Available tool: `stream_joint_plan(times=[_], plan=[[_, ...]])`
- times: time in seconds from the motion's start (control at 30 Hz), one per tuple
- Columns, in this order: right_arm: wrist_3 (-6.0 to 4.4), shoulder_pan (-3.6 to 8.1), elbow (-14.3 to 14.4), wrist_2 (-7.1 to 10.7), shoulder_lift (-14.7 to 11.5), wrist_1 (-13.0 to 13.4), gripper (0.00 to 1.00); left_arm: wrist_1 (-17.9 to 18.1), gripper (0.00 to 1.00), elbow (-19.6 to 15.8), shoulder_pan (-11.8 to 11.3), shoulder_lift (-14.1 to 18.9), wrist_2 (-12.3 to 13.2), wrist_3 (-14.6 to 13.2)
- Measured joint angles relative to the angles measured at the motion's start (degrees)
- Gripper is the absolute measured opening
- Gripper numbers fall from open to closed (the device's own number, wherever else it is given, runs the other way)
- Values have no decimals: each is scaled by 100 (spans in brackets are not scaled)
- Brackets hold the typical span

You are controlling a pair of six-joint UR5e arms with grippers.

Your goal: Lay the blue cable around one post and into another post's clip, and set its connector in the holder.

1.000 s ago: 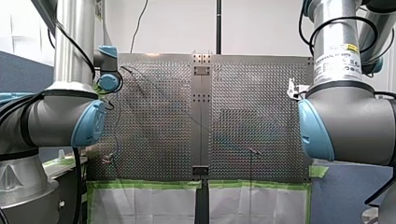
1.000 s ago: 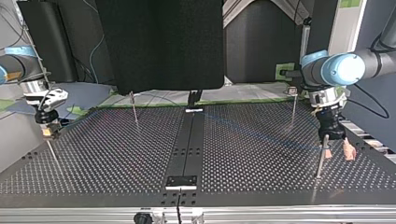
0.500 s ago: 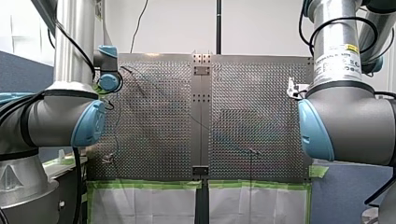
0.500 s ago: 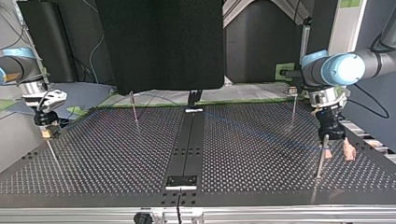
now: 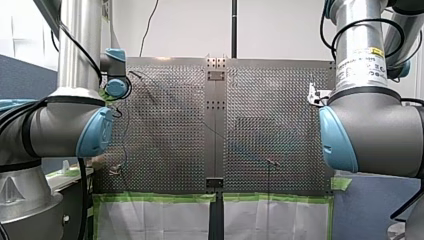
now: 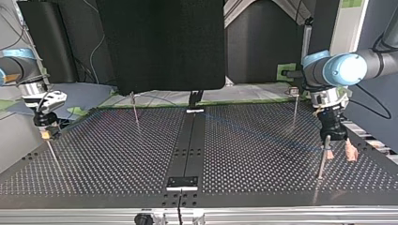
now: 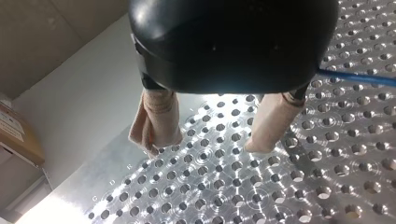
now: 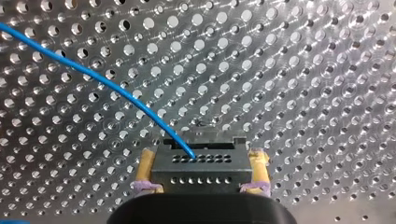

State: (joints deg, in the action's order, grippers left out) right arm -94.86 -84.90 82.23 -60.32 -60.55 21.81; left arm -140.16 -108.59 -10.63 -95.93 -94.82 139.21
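Well, look at the connector [image 8: 200, 167]: it's a dark block with rows of small holes, and my right gripper [image 8: 203, 153] has it clamped, one yellow pad [image 8: 145, 169] pressed to each side. It hangs above the perforated table [image 8: 327, 70], not touching it. The blue cable [image 8: 116, 91] comes out of the connector's top face and sweeps away over the holes in a long shallow curve.

Over to the top view, and that same gripper sits at the far left edge of the table, just above a thin post [image 6: 52, 154]. A faint blue line runs from mid-table towards the right side, which is the cable stretched across.

At the right of the top view, my left gripper [image 7: 210, 144] hangs with its two beige pads [image 7: 161, 121] spread apart and nothing between them, tips close over the table. The cable passes just beside it, outside the fingers. A slim post [image 6: 323, 157] stands right next to that gripper, and two more posts [image 6: 135, 108] [image 6: 294, 108] rise near the far edge, well apart.
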Motion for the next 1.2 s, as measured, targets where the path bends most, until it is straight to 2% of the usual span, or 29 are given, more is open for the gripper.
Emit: stream_joint_plan(times=[0.67,1.2], plan=[[-8,-25,4,-3,36,208,0,1,100,1,0,1,1,0],[-12,-19,0,2,52,255,0,-2,100,1,1,10,2,0]])
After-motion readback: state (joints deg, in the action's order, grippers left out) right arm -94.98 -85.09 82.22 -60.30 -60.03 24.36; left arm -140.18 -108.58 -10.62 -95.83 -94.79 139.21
